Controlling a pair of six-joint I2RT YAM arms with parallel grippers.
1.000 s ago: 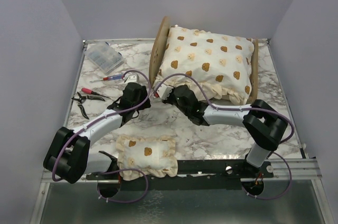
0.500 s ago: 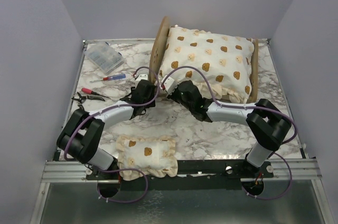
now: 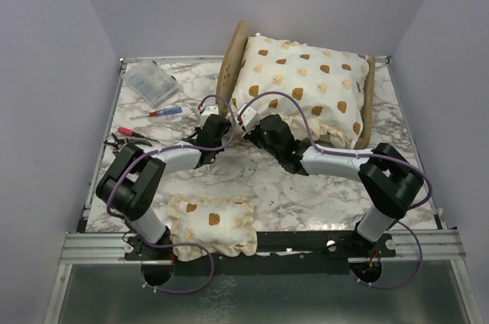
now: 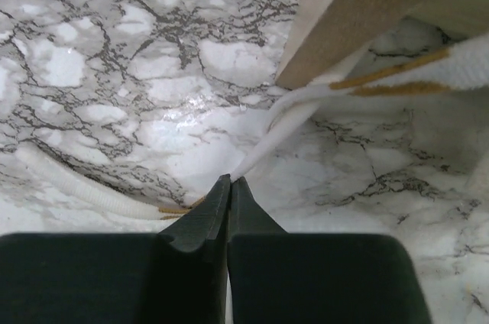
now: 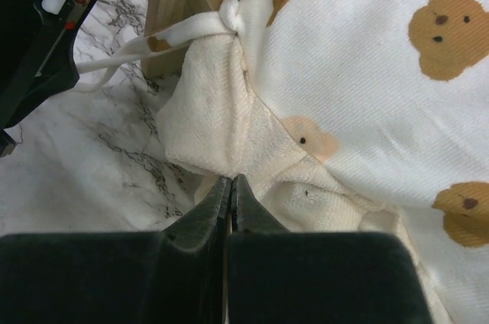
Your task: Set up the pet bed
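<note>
Your marble table (image 3: 252,179), bear-print cushion (image 3: 302,91) lying in the plywood pet bed (image 3: 231,64) at its far middle, your right gripper (image 5: 230,180) pressed together at the cushion's ruffle (image 5: 202,118), your left gripper (image 4: 229,180) pinching the cream cushion tie (image 4: 275,129) beside the bed frame

Pet bed (image 3: 228,72): base and side rails hidden under the bear-print cushion (image 3: 306,87); from above only the headboard and footboard edges show. In my left wrist view, its wooden frame is cut off by the top edge. White tie (image 4: 267,139): its end vanishes at the tips of my left gripper (image 4: 229,180); pinched or merely touching, cannot tell. My right gripper (image 5: 231,179): tips pressed into the cushion's ruffle; any fold caught between them is unseen. Clear box (image 3: 151,83) on the desk: contents too small to identify.
</note>
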